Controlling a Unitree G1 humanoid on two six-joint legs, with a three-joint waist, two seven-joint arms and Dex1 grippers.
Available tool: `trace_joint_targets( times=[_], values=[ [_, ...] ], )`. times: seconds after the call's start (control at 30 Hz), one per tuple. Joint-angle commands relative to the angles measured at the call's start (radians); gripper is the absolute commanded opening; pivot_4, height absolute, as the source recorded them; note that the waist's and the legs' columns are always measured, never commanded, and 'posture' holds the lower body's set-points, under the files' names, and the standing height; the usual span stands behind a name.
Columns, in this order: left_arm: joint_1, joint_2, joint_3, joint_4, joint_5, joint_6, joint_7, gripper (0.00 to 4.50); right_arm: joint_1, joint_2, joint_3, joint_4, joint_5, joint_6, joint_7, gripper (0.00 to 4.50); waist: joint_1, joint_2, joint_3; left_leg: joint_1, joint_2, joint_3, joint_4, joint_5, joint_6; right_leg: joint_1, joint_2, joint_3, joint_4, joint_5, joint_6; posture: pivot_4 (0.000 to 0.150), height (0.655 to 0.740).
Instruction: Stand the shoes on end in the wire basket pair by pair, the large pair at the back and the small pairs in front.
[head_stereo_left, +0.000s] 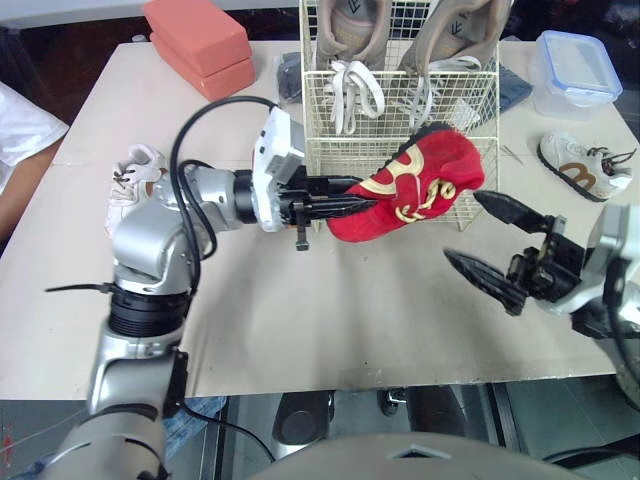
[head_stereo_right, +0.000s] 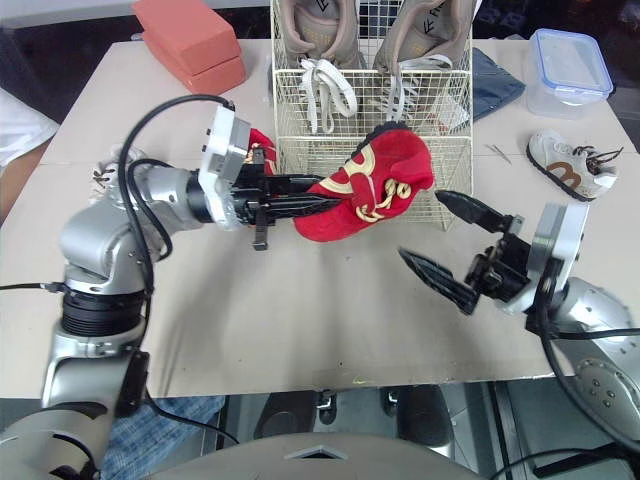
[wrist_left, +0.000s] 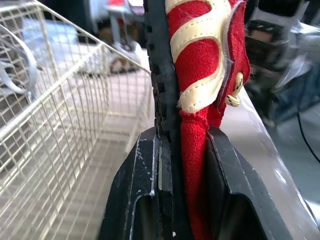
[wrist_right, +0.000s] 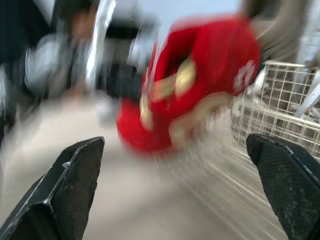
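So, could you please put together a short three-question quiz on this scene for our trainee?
1. True or false: the left gripper is shut on the red shoe.
2. What stands at the back of the wire basket? A) the large beige pair B) a small white pair C) nothing
3. Fill in: the right gripper, near the red shoe, is ____ (open or shut).

Key: 1 true; 2 A; 3 open.
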Motion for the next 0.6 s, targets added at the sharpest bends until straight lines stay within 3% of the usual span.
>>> trace_joint_targets(
  times=[0.03, 0.1, 0.2, 0.27, 0.3, 0.37, 0.4, 0.5, 0.6],
  values=[
    [0.003, -0.019, 0.028, -0.043, -0.014, -0.043, 0.031, 0.51, -0.063, 0.083, 0.020, -0.090, 0.190, 0.100, -0.205, 4.50, 0.001, 0.000, 0.000, 0.000, 0.000, 0.000, 0.000, 0.000, 0.000, 0.000, 0.000, 0.000, 0.000, 0.000, 0.000, 0.150, 0.6860],
    [0.009, -0.028, 0.015, -0.054, -0.003, -0.050, 0.045, 0.51, -0.096, 0.129, 0.036, -0.101, 0.233, 0.135, -0.274, 4.50, 0.001, 0.000, 0.000, -0.001, -0.001, 0.000, 0.000, 0.000, 0.000, 0.000, 0.000, 0.000, -0.001, 0.000, 0.000, 0.150, 0.6860],
    [0.009, -0.034, 0.006, -0.055, -0.001, -0.062, 0.051, 0.51, -0.121, 0.184, 0.054, -0.098, 0.231, 0.179, -0.331, 3.76, 0.002, -0.001, 0.000, -0.001, -0.001, 0.000, 0.000, -0.002, 0.004, 0.000, 0.000, 0.000, -0.001, 0.000, 0.000, 0.150, 0.6860],
    [0.009, -0.036, 0.005, -0.060, -0.010, -0.060, 0.051, 0.51, -0.131, 0.221, 0.054, -0.091, 0.237, 0.197, -0.368, 2.94, 0.003, -0.001, 0.000, -0.001, -0.001, 0.000, 0.000, -0.002, 0.004, 0.000, 0.000, 0.000, -0.001, 0.000, 0.000, 0.150, 0.6860],
    [0.009, -0.036, 0.005, -0.061, -0.013, -0.061, 0.049, 0.51, -0.136, 0.232, 0.055, -0.089, 0.238, 0.205, -0.378, 2.13, 0.003, -0.001, 0.000, -0.001, -0.001, 0.000, 0.000, -0.002, 0.004, 0.000, 0.000, 0.000, -0.001, 0.000, 0.000, 0.150, 0.6860],
    [0.011, -0.039, 0.003, -0.071, -0.027, -0.054, 0.046, 0.51, -0.138, 0.247, 0.063, -0.084, 0.224, 0.225, -0.390, 1.76, 0.001, -0.001, 0.000, -0.001, -0.001, 0.000, 0.000, -0.002, 0.004, 0.000, 0.000, 0.000, -0.002, 0.000, 0.000, 0.150, 0.6860],
    [0.012, -0.041, 0.002, -0.076, -0.034, -0.049, 0.046, 0.51, -0.138, 0.254, 0.065, -0.082, 0.217, 0.236, -0.394, 1.21, 0.001, -0.001, 0.000, -0.001, -0.001, 0.000, 0.000, -0.003, 0.005, 0.000, 0.000, 0.000, -0.002, 0.000, 0.000, 0.150, 0.6860],
    [0.013, -0.049, 0.002, -0.086, -0.054, -0.032, 0.050, 0.51, -0.140, 0.270, 0.061, -0.082, 0.203, 0.257, -0.396, 0.10, 0.001, -0.001, 0.000, -0.001, -0.001, 0.000, 0.000, -0.003, 0.005, 0.000, 0.000, 0.000, -0.002, 0.000, 0.000, 0.150, 0.6860],
    [0.010, -0.054, 0.001, -0.084, -0.044, -0.029, 0.072, 0.51, -0.143, 0.285, 0.048, -0.083, 0.199, 0.269, -0.402, 0.10, 0.001, -0.001, 0.000, -0.001, -0.001, 0.000, 0.000, -0.003, 0.006, 0.000, 0.000, 0.000, -0.002, 0.000, 0.000, 0.150, 0.6860]
  ],
)
